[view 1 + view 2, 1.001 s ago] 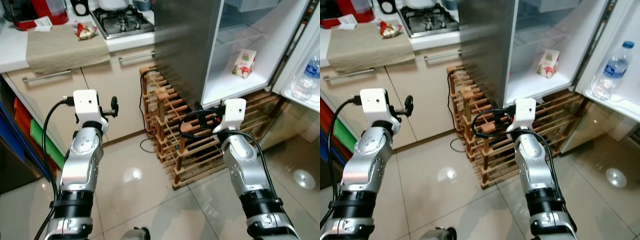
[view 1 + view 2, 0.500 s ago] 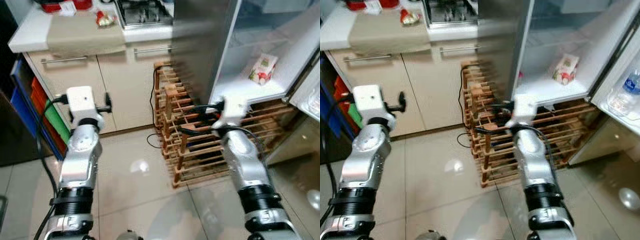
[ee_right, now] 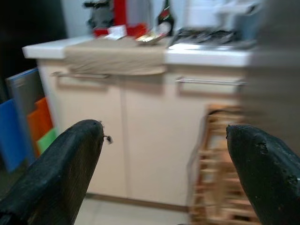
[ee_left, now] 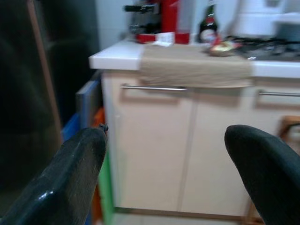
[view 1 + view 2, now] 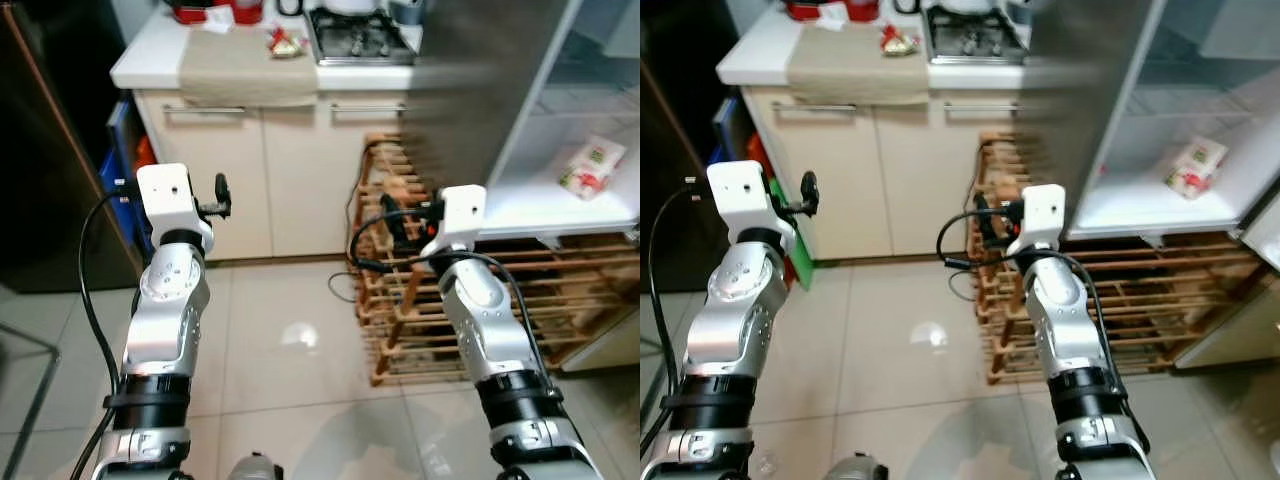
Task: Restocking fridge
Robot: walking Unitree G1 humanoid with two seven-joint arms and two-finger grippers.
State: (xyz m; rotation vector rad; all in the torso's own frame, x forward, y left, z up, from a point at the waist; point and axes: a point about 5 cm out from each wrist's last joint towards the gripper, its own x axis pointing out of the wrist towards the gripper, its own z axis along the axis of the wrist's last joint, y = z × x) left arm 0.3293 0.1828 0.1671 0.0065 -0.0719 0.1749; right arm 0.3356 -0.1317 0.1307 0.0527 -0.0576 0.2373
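the fridge (image 5: 560, 110) stands open at the robot's right, its steel side toward the camera and a small carton (image 5: 590, 165) lying tilted on a white shelf inside. below and in front of it sits a wooden rack (image 5: 400, 300) on the tiled floor, with a black cable trailing beside it. left of the fridge runs a white counter (image 5: 150, 60) over cream cabinets (image 5: 270, 170), with a beige cloth (image 5: 240, 70) hanging over its edge, a small red-and-gold packet (image 5: 287, 42) near the gas hob (image 5: 358, 32), and a red appliance (image 5: 205, 10) at the back.

the left gripper (image 4: 164, 173) is raised just above counter height, fingers spread wide with nothing between them, facing the cabinet fronts. the right gripper (image 3: 173, 173) is likewise wide apart and empty, aimed at the cabinets and the rack's edge.

judging by this, the robot is between items: nothing is in hand, and both arms face the counter, not the fridge. the next move probably calls for closing in on the counter, choosing something to stock, perhaps the packet, and lifting an arm well above the counter edge to reach it.
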